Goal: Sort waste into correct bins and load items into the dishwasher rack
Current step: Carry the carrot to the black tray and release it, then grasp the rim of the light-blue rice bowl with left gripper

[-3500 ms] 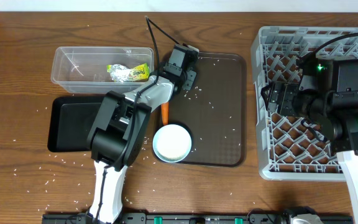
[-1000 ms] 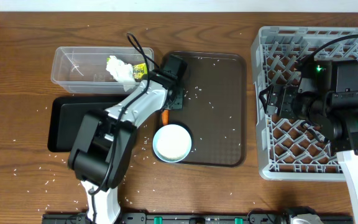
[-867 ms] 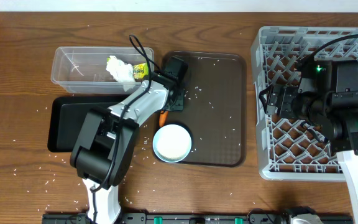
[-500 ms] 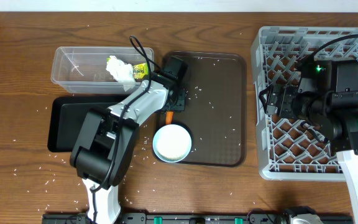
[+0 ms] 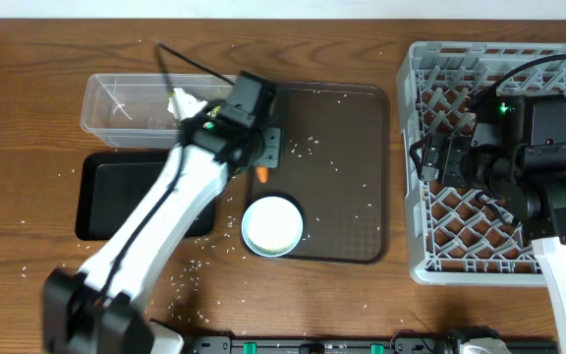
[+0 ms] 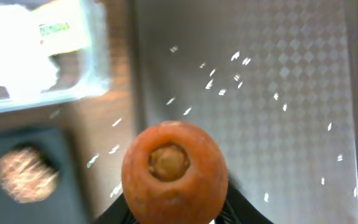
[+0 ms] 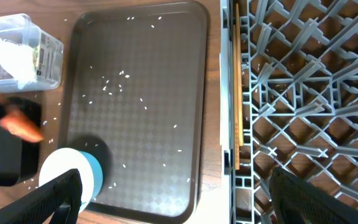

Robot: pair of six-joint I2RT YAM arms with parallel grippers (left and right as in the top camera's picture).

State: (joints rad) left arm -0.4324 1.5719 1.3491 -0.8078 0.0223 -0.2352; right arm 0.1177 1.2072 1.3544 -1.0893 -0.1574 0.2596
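Left gripper (image 5: pixel 262 167): pinching the carrot (image 6: pixel 171 171), dark fingers pressed against its sides.
Carrot: blunt end facing the left wrist camera; over the left edge of the brown serving tray (image 5: pixel 347 206), between the clear tub (image 5: pixel 116 126) and the bowl (image 5: pixel 272 225).
Right gripper (image 7: pixel 182 196): spread wide, nothing between the fingers; above the left part of the rack (image 5: pixel 430 246).
Clear tub: far left, holding the crumpled tissue (image 5: pixel 181 101) and the yellow-green wrapper (image 6: pixel 61 31) at its right end.
Black tray (image 5: pixel 116 197): just near of the tub, brown lump (image 6: pixel 27 174) inside, blurred.
Bowl: white inside, light-blue outside, upright on the near-left corner of the serving tray.
Rice grains (image 5: pixel 312 147): scattered over the serving tray and the table (image 5: pixel 28 147).
Rack: far right, grey lattice.
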